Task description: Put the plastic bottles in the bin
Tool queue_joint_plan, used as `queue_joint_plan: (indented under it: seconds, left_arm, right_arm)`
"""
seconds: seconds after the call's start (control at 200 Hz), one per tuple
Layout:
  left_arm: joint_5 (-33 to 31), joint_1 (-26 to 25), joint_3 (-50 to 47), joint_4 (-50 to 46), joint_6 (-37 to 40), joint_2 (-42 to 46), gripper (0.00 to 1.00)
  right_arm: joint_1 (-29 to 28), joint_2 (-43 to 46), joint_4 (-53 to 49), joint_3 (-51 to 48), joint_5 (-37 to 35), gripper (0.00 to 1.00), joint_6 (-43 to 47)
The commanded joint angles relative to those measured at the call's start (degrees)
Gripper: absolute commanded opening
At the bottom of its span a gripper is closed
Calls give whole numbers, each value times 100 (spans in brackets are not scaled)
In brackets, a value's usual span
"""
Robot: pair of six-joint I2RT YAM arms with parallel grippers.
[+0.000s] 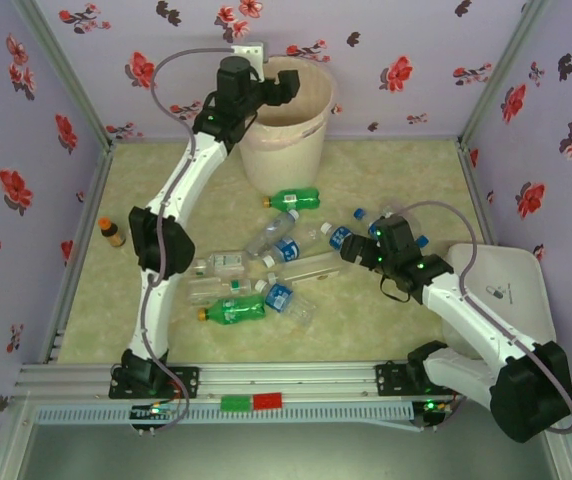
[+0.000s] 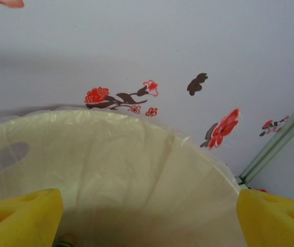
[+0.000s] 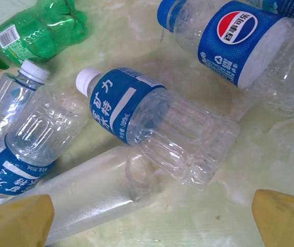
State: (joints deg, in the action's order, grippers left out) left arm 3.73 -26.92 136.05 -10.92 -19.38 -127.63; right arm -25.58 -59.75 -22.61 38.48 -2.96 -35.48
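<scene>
Both spread wide — left jaws over the bin [image 1: 286, 150], right jaws above scattered plastic bottles [image 3: 172, 131].

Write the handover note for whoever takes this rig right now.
Grippers: the left gripper is open and empty over the bin; the right gripper is open and empty, low over the clear bottles.
Things: clear bottles are heaped at the middle of the table, with a green bottle near the bin's foot, a second green bottle at the heap's near edge, and an amber bottle upright by the left wall.
Done: the bin's contents cannot be told.
Left: every bottle on the table.
</scene>
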Motion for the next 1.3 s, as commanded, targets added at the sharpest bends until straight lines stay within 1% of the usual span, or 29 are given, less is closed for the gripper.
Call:
queue_joint_plan:
  seconds: [0.0, 0.045, 0.07, 0.215, 0.28, 0.36, 0.43, 0.585, 0.635, 0.765, 0.81, 0.91, 1.045, 1.19, 1.295]
  left_arm:
    - [110, -46, -621, 531, 102, 929, 93]
    - [148, -46, -1063, 662, 93, 1229, 99]
    - [147, -43, -1331, 741, 92, 1383, 99]
    - [155, -37, -3215, 1383, 100, 2547, 100]
    - [113, -33, -4062, 1609, 126, 3131, 99]
    - [-20, -35, -5090, 1855, 136, 3843, 100]
    - [-121, -33, -5869, 1915, 103, 4411, 100]
    - [-370, -30, -7407, 1786, -117, 5434, 100]
    - [-568, -24, -7901, 1743, -118, 5726, 99]
    - [-1542, 62, -9066, 1753, -365, 6325, 99]
    - [-1691, 144, -9303, 1696, -510, 6503, 100]
    - [-1704, 358, -9567, 1611, -767, 6767, 99]
    - [-1648, 518, -9624, 1647, -1004, 6773, 100]
    - [-1346, 588, -9609, 1865, -1263, 6494, 100]
    - [-969, 600, -9582, 2012, -1450, 6231, 100]
  right_arm:
    - [33, -50, -268, 322, -326, 100, 309]
    - [56, -143, -372, 406, -442, 100, 421]
    - [87, -210, -440, 454, -497, 100, 482]
    - [274, -767, -765, 903, -479, 100, 901]
    - [277, -1003, -748, 1069, -460, 100, 1090]
    - [281, -1243, -623, 1220, -241, 100, 1331]
    - [277, -1474, -560, 1355, -32, 100, 1541]
    - [279, -2007, -647, 1672, 37, 99, 1793]
    - [273, -2155, -693, 1761, 63, 99, 1819]
    - [279, -2492, -517, 1780, 252, 98, 1869]
    - [278, -2619, -528, 1833, 353, 96, 1901]
    - [273, -2880, -564, 1956, 513, 94, 1970]
    - [252, -3224, -630, 2124, 649, 88, 2073]
    - [193, -3542, -771, 2304, 457, 86, 2166]
    - [175, -3744, -814, 2355, 322, 83, 2196]
